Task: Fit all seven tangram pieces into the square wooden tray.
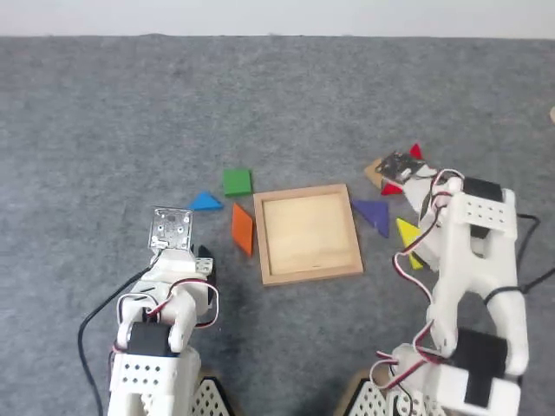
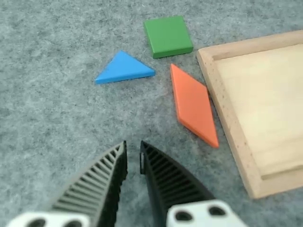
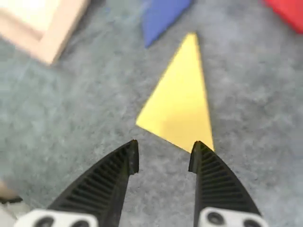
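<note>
Your left gripper (image 2: 133, 147) has its jaws all but closed, with only a thin slit between them and nothing in it, and it hangs over bare grey table (image 1: 104, 113). Just beyond its tips lies the orange parallelogram (image 2: 193, 105), flat and close alongside the left rim of the tray (image 2: 228, 120), though you cannot tell whether they touch. Past that lie the light blue triangle (image 2: 125, 70) and the green square (image 2: 168, 35), near each other but apart, off the tray's far left corner. Your right gripper (image 3: 163, 150) has its jaws about half open and holds nothing; the tips sit at the broad end of the yellow triangle (image 3: 182, 106), one near each corner of that end. The yellow triangle's point aims at the dark blue triangle (image 3: 163, 14), which lies beside the tray's right rim. A red piece (image 3: 286, 12) lies farther out, toward the table's far right corner, partly hidden by the arm in the high view. The tray sits about the middle of the table, and every piece you can see lies on the table outside it
</note>
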